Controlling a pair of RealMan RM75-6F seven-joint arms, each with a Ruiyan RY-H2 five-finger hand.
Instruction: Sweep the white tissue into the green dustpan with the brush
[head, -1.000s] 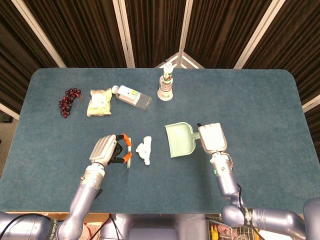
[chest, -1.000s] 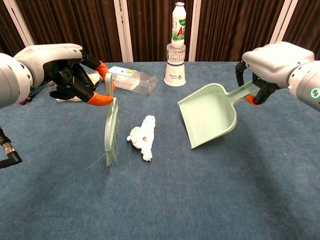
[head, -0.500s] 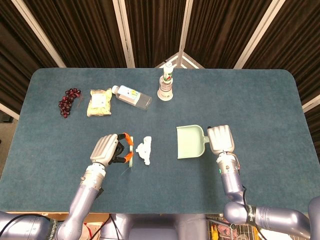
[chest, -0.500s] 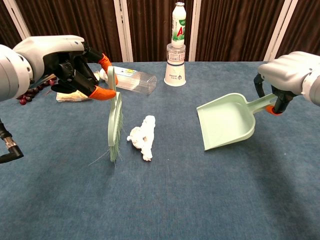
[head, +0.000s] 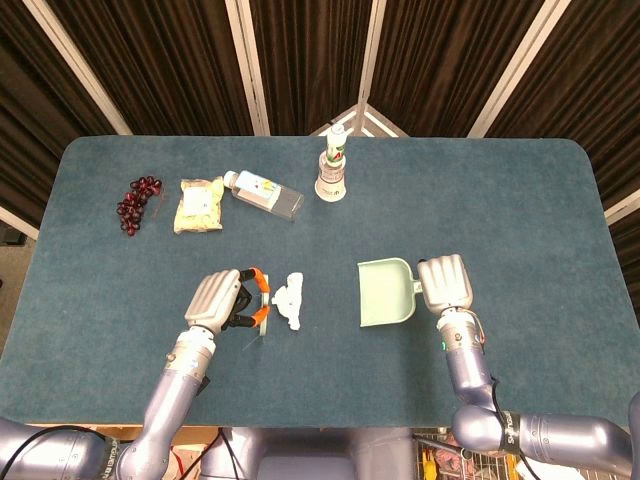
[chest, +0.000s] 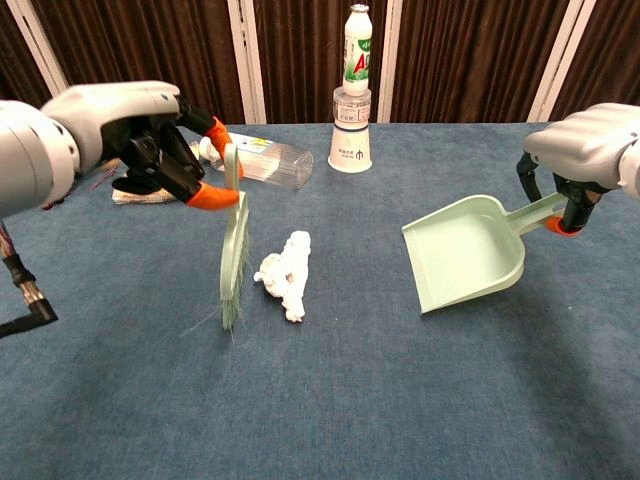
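Note:
A crumpled white tissue (head: 291, 299) (chest: 286, 273) lies on the blue table near its middle. My left hand (head: 217, 301) (chest: 140, 137) grips the handle of a pale green brush (chest: 234, 246) (head: 261, 313), which stands upright with its bristles on the cloth just left of the tissue. To the right, my right hand (head: 446, 286) (chest: 587, 145) holds the green dustpan (head: 384, 293) (chest: 467, 251) by its handle. The pan's mouth faces the tissue, with a wide gap between them.
At the back stand a white cup with a small bottle on it (head: 332, 166) (chest: 353, 100), a clear bottle lying on its side (head: 264, 192) (chest: 262, 161), a yellow packet (head: 200, 204) and dark red grapes (head: 138, 202). The table's front edge (head: 320, 425) lies close to my arms.
The right hand has carried the dustpan to the right, away from the tissue. The left hand has shifted the brush slightly right, closer to the tissue. The tissue has not moved.

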